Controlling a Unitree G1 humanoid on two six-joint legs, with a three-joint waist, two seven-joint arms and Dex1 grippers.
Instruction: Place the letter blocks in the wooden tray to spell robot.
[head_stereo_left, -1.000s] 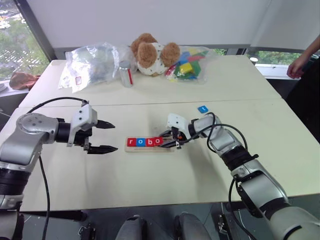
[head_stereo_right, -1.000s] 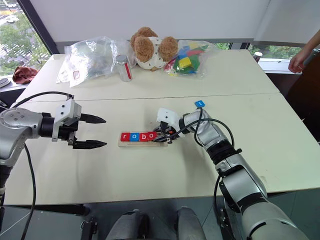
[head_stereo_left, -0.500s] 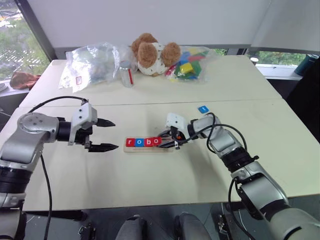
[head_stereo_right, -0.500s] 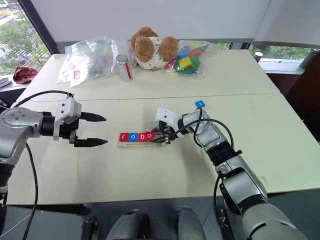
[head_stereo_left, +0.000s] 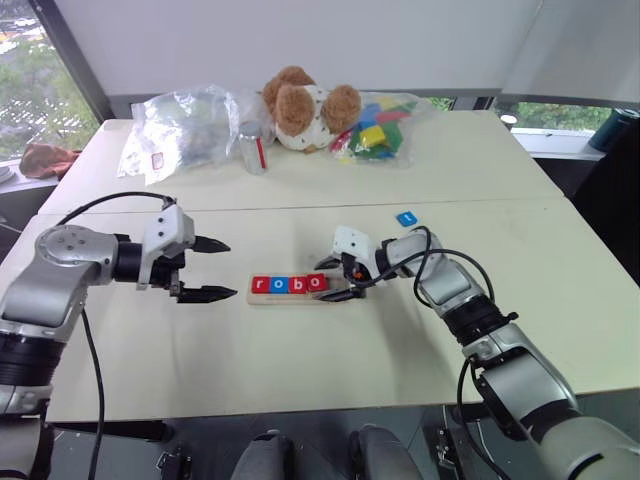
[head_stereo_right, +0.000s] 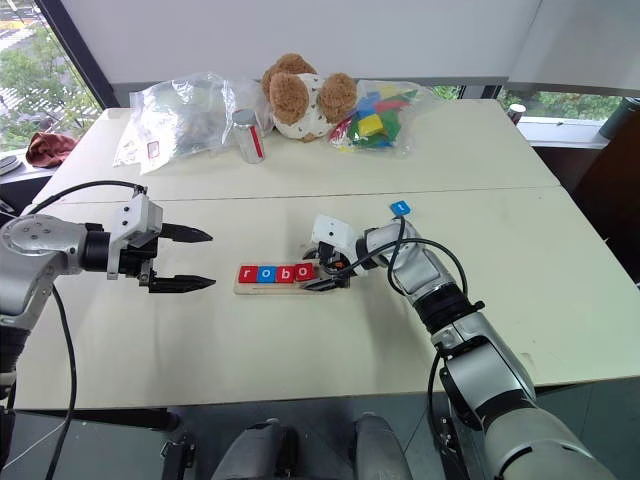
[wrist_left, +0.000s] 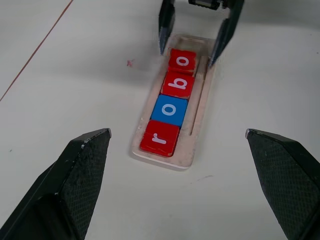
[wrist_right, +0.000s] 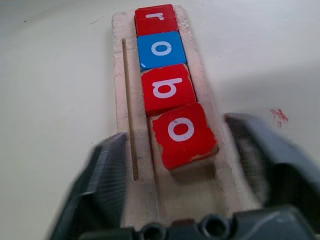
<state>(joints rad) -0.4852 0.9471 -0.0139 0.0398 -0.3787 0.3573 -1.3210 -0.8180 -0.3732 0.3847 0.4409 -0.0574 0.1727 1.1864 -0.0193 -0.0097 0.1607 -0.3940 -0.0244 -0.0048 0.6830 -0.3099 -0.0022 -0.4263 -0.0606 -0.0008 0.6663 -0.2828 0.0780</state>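
The wooden tray (head_stereo_left: 340, 293) lies on the near table with four letter blocks in a row reading r, o, b, o: red r (wrist_left: 160, 138), blue o (wrist_left: 170, 110), red b (wrist_left: 178, 84), red o (wrist_right: 184, 134). My right gripper (head_stereo_left: 326, 281) is open at the tray's right end, one finger on each side of the last red o, which rests slightly crooked in the groove. A blue t block (head_stereo_left: 406, 218) lies apart on the table, behind and to the right. My left gripper (head_stereo_left: 231, 270) hovers open to the left of the tray, holding nothing.
On the far table stand a teddy bear (head_stereo_left: 300, 105), a clear bag of coloured blocks (head_stereo_left: 375, 130), another clear bag (head_stereo_left: 185, 130) and a small can (head_stereo_left: 252, 148). A pink cloth (head_stereo_left: 45, 158) lies at the far left. A seam runs between the two tables.
My right gripper has opened and let go of the last red o, which now lies in the tray. The left arm has kept still. A person's hand at the far right has left the picture.
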